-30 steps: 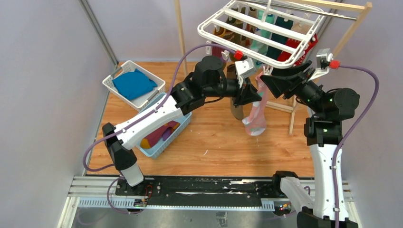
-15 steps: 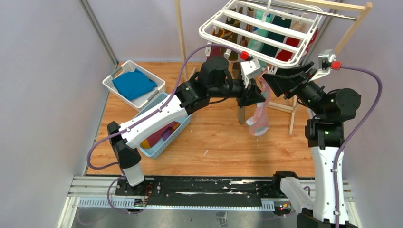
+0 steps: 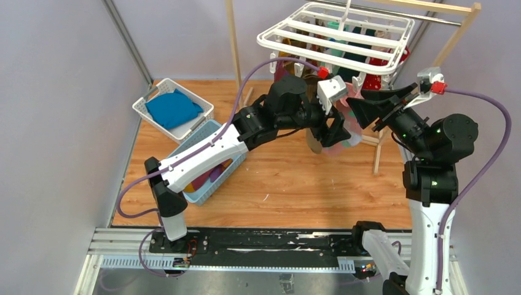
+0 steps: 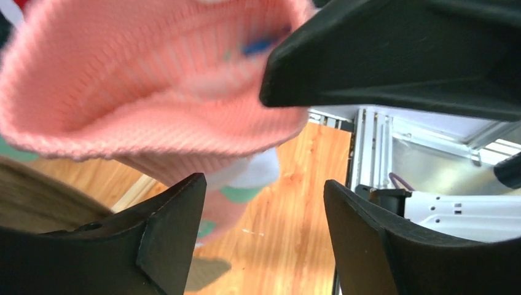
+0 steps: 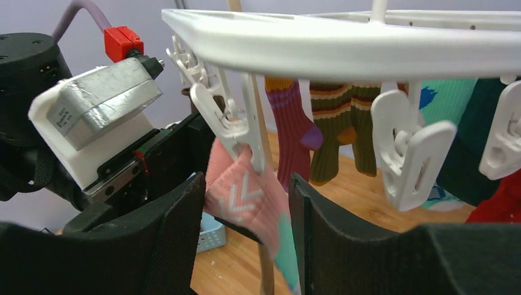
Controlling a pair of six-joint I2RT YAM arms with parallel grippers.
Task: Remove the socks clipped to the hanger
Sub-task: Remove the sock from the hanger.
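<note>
The white hanger [image 3: 270, 38] hangs at the back with several socks clipped under it. A pink patterned sock [image 3: 351, 132] hangs from a clip [image 5: 227, 120] at its near edge. My left gripper [image 3: 340, 126] stands open just below and beside that sock [image 4: 141, 92], no longer gripping it. My right gripper [image 3: 356, 101] is open with the pink sock [image 5: 246, 203] hanging between its fingers, right under the hanger rim [image 5: 319, 46]. Maroon [image 5: 298, 132], olive striped [image 5: 335, 132], teal [image 5: 454, 98] and red [image 5: 501, 203] socks hang behind.
A white basket [image 3: 144, 110] with a blue cloth [image 3: 174, 109] sits at the left. A blue basket [image 3: 203, 198] with socks lies under my left arm. Wooden rack poles [image 3: 233, 43] [image 3: 454, 40] stand at the back. Walls close both sides.
My left gripper has opened and let go of the pink sock, which has sprung up from its stretched state. The hanger has swung back and levelled. Both arms have shifted right.
</note>
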